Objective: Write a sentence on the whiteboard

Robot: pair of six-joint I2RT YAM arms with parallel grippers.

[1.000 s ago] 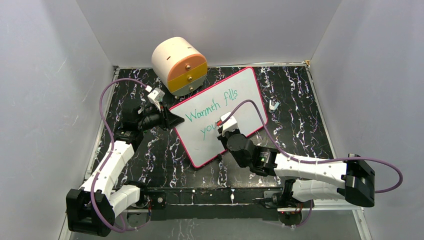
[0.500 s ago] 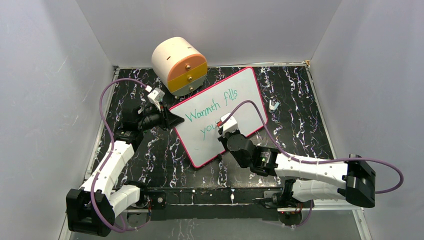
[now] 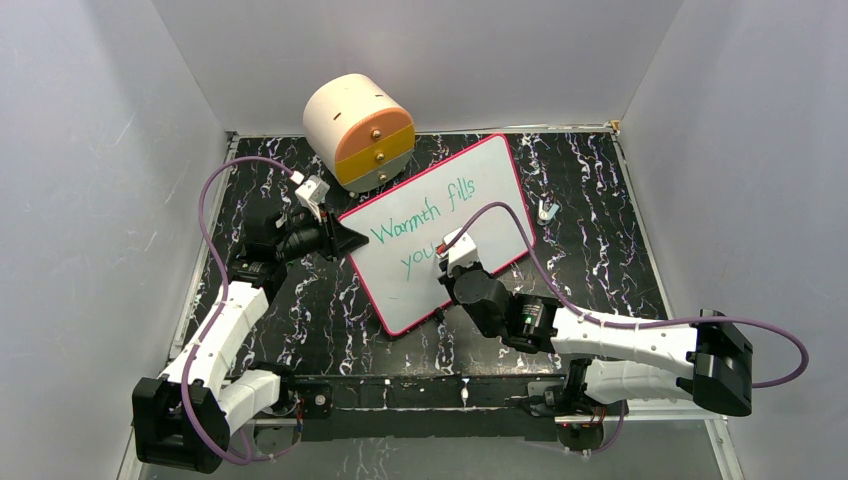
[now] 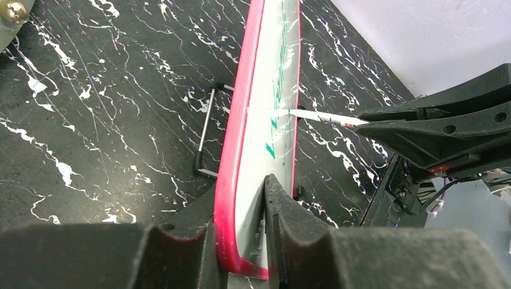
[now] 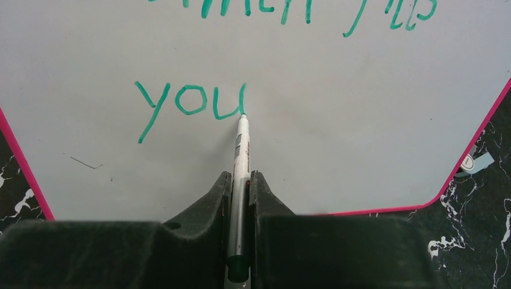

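On the left, my left gripper (image 3: 347,240) is clamped on the far-left rim of the whiteboard (image 3: 490,185), one finger above and one below the red edge, steadying it. The board lies at a slant across the middle of the black marbled table (image 3: 600,250), its far edge just beside the cream and orange drawer unit (image 3: 358,130). Reading across the sentence (image 3: 430,215), the upper line shows "Warmth fills" in green, complete as far as I can see. The lower line so far holds only "you". At the end of that u, the marker (image 5: 241,153) has its tip touching the board, pinched tight between the closed fingers of my right gripper (image 5: 241,180), which reaches in from the near right. I judge the task a little past halfway. The first line is done and the second is begun, with bare board to the right of the tip for the rest. Further right, a small metal clip (image 3: 547,210) lies on the table, apart from the board.
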